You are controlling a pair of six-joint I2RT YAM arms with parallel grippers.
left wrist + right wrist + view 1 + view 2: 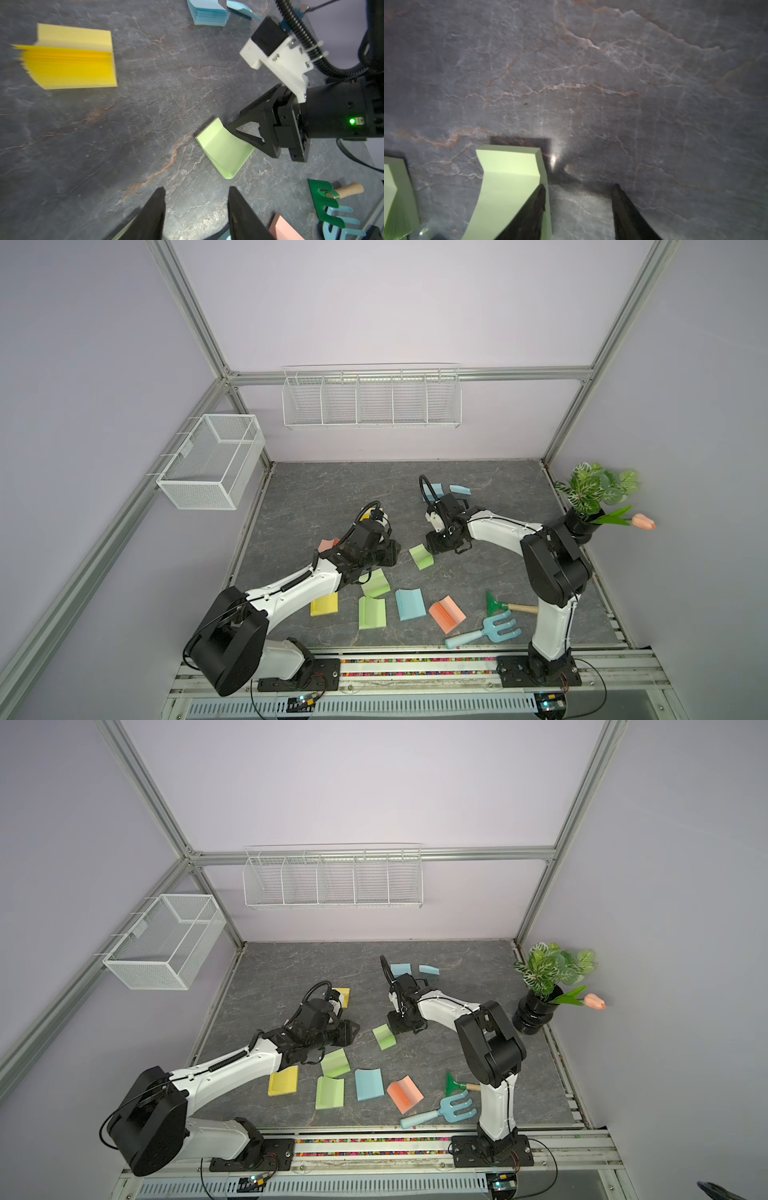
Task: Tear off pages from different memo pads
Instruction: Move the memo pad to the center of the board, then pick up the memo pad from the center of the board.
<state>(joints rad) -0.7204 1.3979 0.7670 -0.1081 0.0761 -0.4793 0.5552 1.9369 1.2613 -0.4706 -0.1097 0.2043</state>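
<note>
1 salmon pad (327,544) half hidden, behind left arm (299,589)

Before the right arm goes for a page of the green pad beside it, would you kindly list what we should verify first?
1. Right pincer open and empty: ok.
2. Right pincer centred on the green pad: not ok; its gap lies beside the pad, over bare table.
3. Left pincer open and empty: ok.
4. Left pincer steadying that pad: not ok; it is apart from it.
5. Top page separated from the block: cannot tell.
</note>
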